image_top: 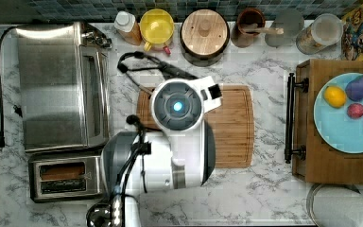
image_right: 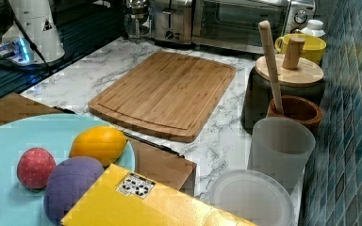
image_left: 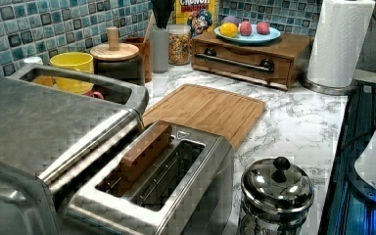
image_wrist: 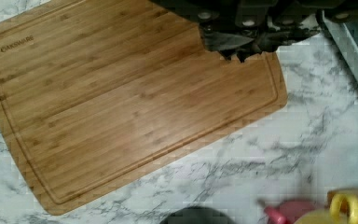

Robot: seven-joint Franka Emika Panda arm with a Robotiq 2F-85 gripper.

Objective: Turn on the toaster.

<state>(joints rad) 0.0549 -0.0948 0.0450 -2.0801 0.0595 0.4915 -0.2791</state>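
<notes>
Marble desk (image_top: 246,189): toaster (image_top: 65,178) sits well off from the tool (image_wrist: 242,44), which hangs over the board (image_wrist: 121,107). Can't tell if its fingers are apart.

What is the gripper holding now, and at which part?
Nothing: the gripper hangs above the bamboo cutting board with nothing between its fingers.

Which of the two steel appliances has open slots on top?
The toaster, the smaller box with two long top slots, beside the larger toaster oven, whose top is flat.
</notes>
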